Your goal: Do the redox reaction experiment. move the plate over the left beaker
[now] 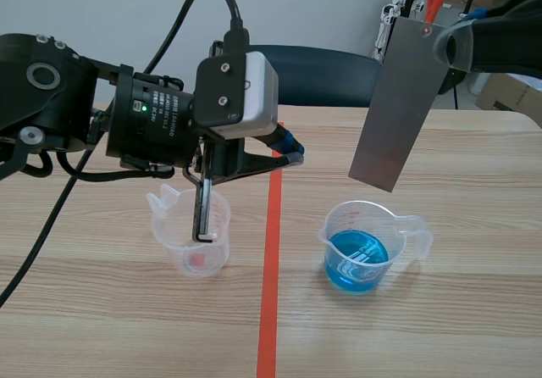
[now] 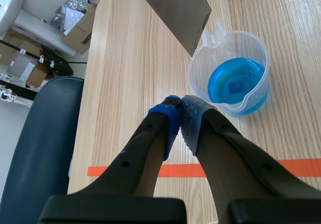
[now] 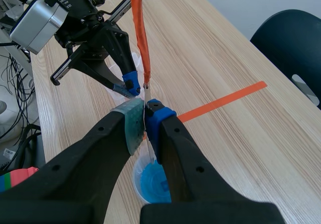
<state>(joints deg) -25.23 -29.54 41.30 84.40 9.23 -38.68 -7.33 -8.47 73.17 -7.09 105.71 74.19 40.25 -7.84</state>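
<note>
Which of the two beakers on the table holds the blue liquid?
The right beaker, standing right of the orange tape line and nearest the metal plate, holds blue liquid. The left beaker shows none.

Matte black left arm: green light, black cable. Silver-grey camera block, two screws. Pads of left claw: blue, dotted.

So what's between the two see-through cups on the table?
Only an orange-red tape line on the wooden table separates the clear plastic beaker from the blue-liquid beaker, in the scene view.
</note>
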